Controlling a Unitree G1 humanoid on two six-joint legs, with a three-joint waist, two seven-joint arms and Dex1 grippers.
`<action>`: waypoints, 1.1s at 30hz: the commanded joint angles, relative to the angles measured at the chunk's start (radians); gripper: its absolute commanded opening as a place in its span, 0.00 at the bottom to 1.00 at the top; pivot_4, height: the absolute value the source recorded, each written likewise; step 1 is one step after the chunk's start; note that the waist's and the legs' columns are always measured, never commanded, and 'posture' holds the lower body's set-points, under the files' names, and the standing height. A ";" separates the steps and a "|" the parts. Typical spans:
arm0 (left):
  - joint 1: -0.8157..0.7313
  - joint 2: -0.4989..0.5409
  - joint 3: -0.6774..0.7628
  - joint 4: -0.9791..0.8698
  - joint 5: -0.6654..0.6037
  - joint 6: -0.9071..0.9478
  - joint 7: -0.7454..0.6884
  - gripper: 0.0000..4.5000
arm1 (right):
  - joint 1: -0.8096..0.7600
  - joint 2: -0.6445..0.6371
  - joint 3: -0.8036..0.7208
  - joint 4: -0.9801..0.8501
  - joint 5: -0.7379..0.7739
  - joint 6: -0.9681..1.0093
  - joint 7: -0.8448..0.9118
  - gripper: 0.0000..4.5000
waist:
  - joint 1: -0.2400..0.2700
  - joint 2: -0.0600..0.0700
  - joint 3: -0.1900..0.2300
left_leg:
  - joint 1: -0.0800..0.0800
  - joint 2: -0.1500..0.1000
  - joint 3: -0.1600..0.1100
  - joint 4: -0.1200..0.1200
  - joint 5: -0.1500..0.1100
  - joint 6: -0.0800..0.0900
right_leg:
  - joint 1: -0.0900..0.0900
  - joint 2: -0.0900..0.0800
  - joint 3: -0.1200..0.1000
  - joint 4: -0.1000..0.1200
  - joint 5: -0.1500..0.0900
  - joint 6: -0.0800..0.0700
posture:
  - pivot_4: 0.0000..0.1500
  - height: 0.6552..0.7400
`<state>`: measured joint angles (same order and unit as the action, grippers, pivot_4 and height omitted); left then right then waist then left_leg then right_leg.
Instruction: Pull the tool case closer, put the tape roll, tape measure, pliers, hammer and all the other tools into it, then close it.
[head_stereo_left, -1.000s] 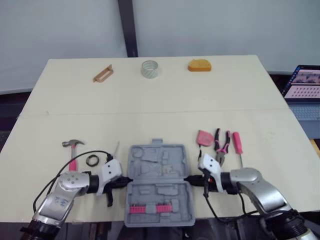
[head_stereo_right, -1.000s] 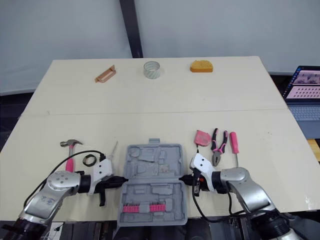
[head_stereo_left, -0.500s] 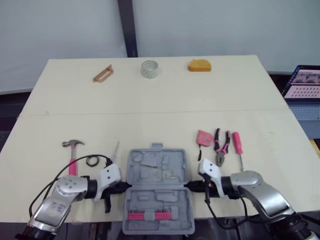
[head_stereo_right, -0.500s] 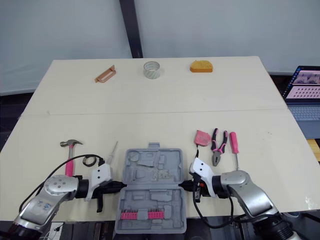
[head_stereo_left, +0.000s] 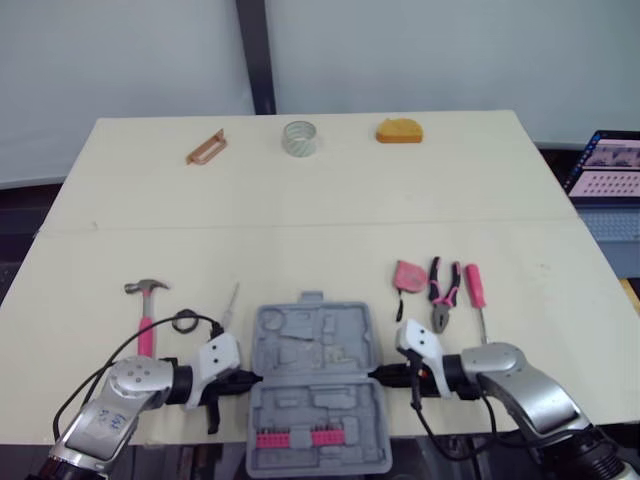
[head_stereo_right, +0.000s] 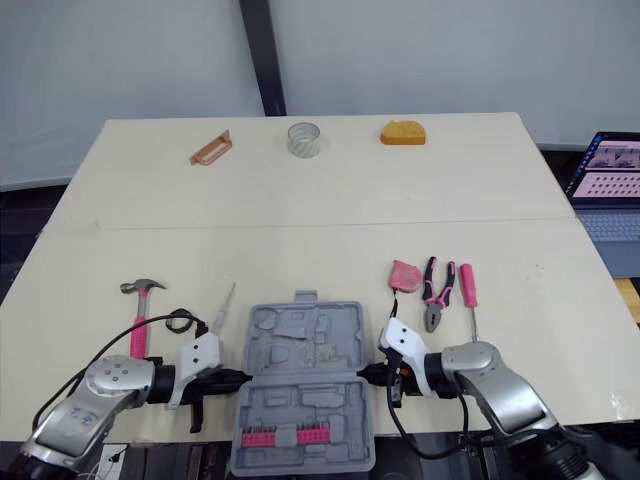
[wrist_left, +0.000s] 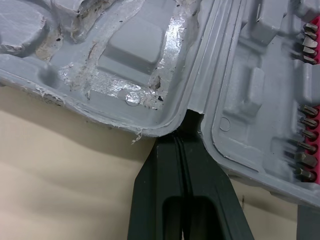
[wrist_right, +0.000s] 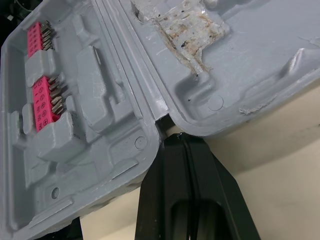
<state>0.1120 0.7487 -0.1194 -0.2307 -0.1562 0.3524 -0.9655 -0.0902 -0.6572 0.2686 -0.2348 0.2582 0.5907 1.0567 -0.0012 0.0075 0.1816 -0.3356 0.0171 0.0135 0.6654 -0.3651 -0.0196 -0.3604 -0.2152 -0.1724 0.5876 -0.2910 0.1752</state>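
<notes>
The tool case (head_stereo_left: 316, 376) has slid closer to the near edge of the counter (head_stereo_left: 300, 230), and both arms have drawn back with it. It lies open flat, its near half partly past the edge. That half holds a pink strip of bits (head_stereo_left: 298, 438); the far half shows grey moulded recesses. The left tool (wrist_left: 190, 120) and right tool (wrist_right: 167, 137) each have their fingers pressed together, tips tucked into the hinge notch on either side. The hammer (head_stereo_left: 147, 305) and pliers (head_stereo_left: 443, 293) lie just beyond them, and the tape roll (head_stereo_left: 298, 138) sits beside the hammer.
</notes>
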 joint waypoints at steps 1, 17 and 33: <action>0.040 0.019 -0.035 0.015 0.010 0.025 -0.017 0.00 | 0.012 -0.005 0.010 -0.040 0.026 -0.014 0.019 0.01 | 0.000 0.000 0.000 | 0.000 0.000 0.000 0.000 0.000 0.000 | 0.000 0.000 0.000 0.000 0.000 0.000 | 1.00 1.00; 0.037 0.019 -0.035 0.015 0.008 0.028 -0.013 0.00 | 0.019 -0.012 0.010 -0.039 0.027 -0.017 0.019 0.01 | 0.000 0.000 0.000 | 0.000 0.000 0.000 0.000 0.000 0.000 | 0.000 0.000 0.000 0.000 0.000 0.000 | 1.00 1.00; 0.055 0.038 0.008 0.046 0.004 0.013 -0.006 0.00 | 0.013 -0.037 -0.019 0.002 0.026 -0.042 0.020 0.01 | 0.000 0.000 0.000 | 0.000 0.000 0.000 0.000 0.000 0.000 | 0.000 0.000 0.000 0.000 0.000 0.000 | 1.00 1.00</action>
<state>0.1307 0.7634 -0.1033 -0.2258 -0.1707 0.3476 -0.9666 -0.0737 -0.6874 0.2669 -0.2279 0.2673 0.5663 1.0592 -0.0014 0.0075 0.1816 -0.3356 0.0174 0.0136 0.6653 -0.3653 -0.0197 -0.3604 -0.2150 -0.1724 0.5873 -0.2910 0.1751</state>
